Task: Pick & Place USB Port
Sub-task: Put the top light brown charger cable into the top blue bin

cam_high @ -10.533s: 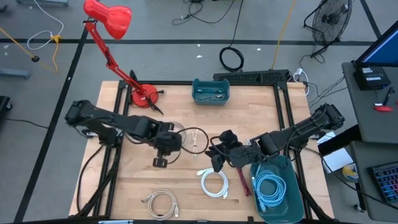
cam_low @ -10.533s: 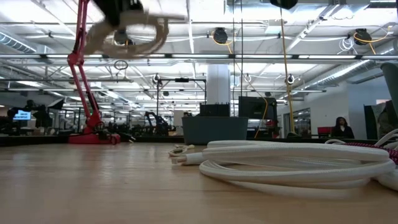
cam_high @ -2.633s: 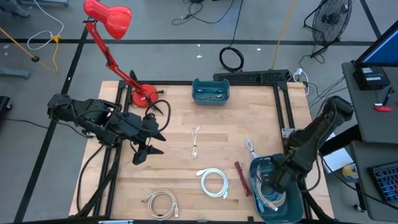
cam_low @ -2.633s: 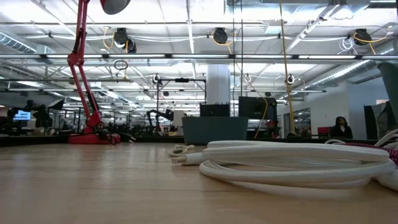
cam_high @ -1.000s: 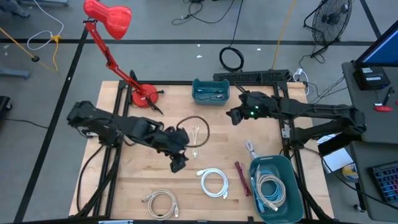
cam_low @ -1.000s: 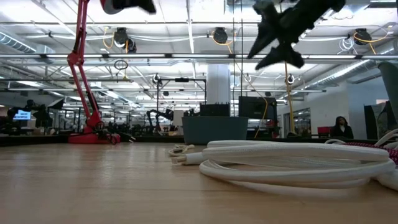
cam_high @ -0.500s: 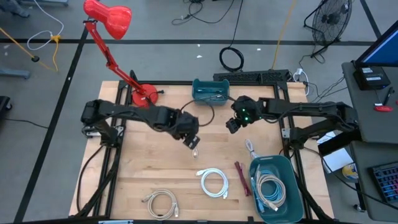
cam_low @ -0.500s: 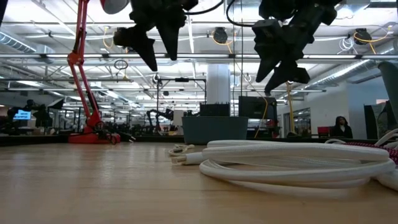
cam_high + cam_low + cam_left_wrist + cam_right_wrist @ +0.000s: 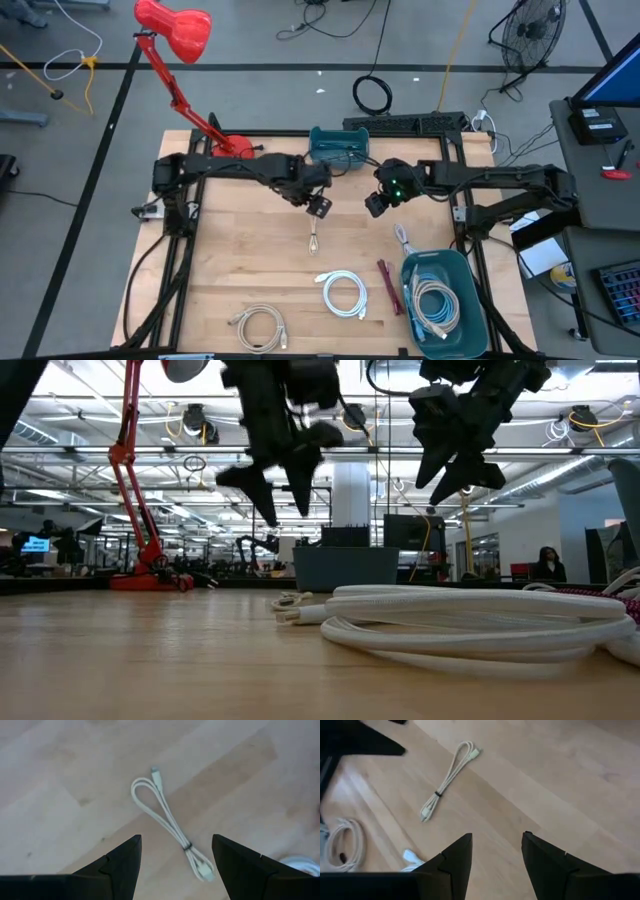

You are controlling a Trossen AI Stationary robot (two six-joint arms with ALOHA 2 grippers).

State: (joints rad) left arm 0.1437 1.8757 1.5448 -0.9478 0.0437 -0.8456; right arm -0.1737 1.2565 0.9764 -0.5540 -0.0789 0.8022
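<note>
A thin white USB cable (image 9: 314, 238), folded double and tied near one end, lies flat on the wooden table (image 9: 240, 260) at mid-table. In the left wrist view the cable (image 9: 167, 822) shows beyond my open left gripper (image 9: 176, 842). That gripper (image 9: 318, 207) hangs above the table just far of the cable, pointing steeply down, and holds nothing. My right gripper (image 9: 374, 204) hovers open and empty to the right, slanting down; its wrist view shows the cable (image 9: 447, 780) farther off. In the low view the left gripper (image 9: 282, 512) and the right gripper (image 9: 452, 482) both hang well above the table.
A thick white coil (image 9: 344, 293) and a beige coil (image 9: 258, 327) lie near the front edge. A red strip (image 9: 388, 285) and a white cable (image 9: 402, 240) lie beside the teal bin (image 9: 472, 320) of cables at front right. Another teal bin (image 9: 338, 147) and a red lamp (image 9: 175, 30) stand at the back.
My left gripper has swung from the near middle of the table toward the far edge and a little right, sinking and rolling about its axis, and now stands over the thin cable. My right gripper has sunk slightly and tipped further down. The left has opened; the right stays part open.
</note>
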